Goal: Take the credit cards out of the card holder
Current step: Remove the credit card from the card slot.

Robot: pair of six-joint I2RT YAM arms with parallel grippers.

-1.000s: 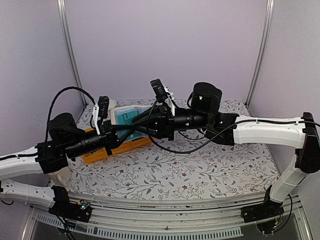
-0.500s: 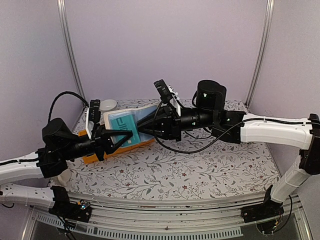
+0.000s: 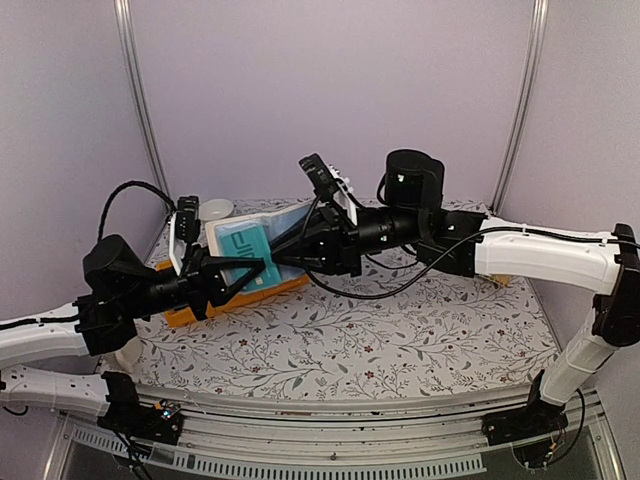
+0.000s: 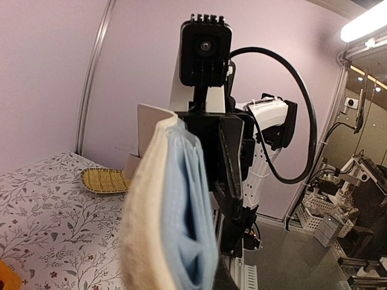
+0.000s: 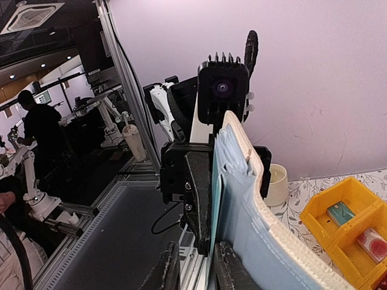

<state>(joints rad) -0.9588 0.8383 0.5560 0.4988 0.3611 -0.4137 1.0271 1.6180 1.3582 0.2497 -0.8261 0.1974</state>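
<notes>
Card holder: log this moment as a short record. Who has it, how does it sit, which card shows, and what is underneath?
item: card holder, raised off the table, pale blue leaves, whitish cover
left tool: shut on the card holder
right tool: at the holder from the opposite side, grip unclear
card showing: teal card, flat against the leaves
underneath: yellow bin

Left arm [image 3: 40,340] and right arm [image 3: 540,255]: white outer links, black joint housings with round motor caps. Black cables [image 4: 312,133] loop outside the links. Wrist camera [image 4: 205,42] — black box, ribbed top, pale bracket. Left pincer [image 3: 258,270] and right pincer [image 3: 280,256] — black, tapered fingers.
</notes>
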